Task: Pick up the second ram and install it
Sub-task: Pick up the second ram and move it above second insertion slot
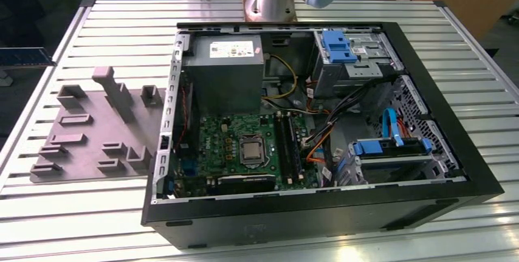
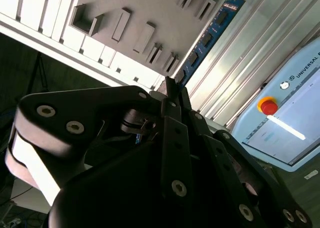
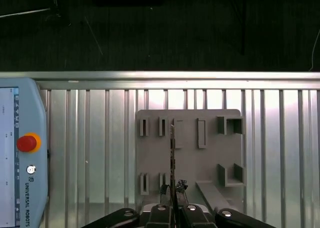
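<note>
The fingertips (image 3: pixel 181 186) are closed in on the near end of the second ram (image 3: pixel 172 153), pinching the board between them. In the first wrist view the gripper (image 3: pixel 172 190) looks along the stick, so it shows edge-on as a thin dark line running away from the jaws. In the second wrist view the gripper (image 2: pixel 174 87) holds the same stick from the side, and there the second ram (image 2: pixel 210 30) shows its blue board and row of black chips reaching out past the fingers. Beyond the stick lies a grey fixture block (image 3: pixel 210 158) with rectangular slots and raised pockets, and the stick lines up between two of its narrow slots. It seems to hang clear of the block, though from this angle I cannot tell whether the far end touches it. The block (image 2: pixel 145 7) rests on a table of silver slats (image 3: pixel 90 138), and a pale blue control pendant (image 3: pixel 20 158) with a red button (image 3: pixel 27 143) lies on the slats near the block. In the exterior view the fixture block (image 1: pixel 89 128) sits toward the exterior view's left, just beside the open black computer case (image 1: pixel 324 213). Inside the case lie the green motherboard (image 1: pixel 215 137) and its long black memory slots (image 1: pixel 285 146). The arm's base (image 1: pixel 268 0) stands behind the case.
</note>
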{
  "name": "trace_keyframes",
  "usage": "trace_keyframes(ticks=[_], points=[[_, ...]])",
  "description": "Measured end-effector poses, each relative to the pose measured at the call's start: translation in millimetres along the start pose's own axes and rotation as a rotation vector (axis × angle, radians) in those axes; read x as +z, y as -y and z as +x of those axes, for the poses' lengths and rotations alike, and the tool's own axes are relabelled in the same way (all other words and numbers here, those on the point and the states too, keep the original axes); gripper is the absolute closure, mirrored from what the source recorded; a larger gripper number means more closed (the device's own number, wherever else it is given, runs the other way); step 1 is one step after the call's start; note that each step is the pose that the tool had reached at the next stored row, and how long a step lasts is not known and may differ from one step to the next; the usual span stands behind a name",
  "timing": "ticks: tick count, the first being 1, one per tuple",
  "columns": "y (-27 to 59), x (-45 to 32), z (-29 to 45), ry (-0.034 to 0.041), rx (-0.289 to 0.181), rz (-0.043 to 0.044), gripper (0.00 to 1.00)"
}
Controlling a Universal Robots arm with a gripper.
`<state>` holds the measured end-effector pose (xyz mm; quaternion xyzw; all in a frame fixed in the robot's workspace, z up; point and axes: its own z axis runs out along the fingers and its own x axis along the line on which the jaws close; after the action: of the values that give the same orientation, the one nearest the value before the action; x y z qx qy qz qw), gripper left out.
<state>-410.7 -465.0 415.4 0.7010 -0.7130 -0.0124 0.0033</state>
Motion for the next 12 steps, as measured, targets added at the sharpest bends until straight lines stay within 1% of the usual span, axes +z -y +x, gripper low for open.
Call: trace_keyframes(ticks=[12], points=[[6.4, -0.1, -0.1, 0.0001, 0.0, 0.0001, 0.86]])
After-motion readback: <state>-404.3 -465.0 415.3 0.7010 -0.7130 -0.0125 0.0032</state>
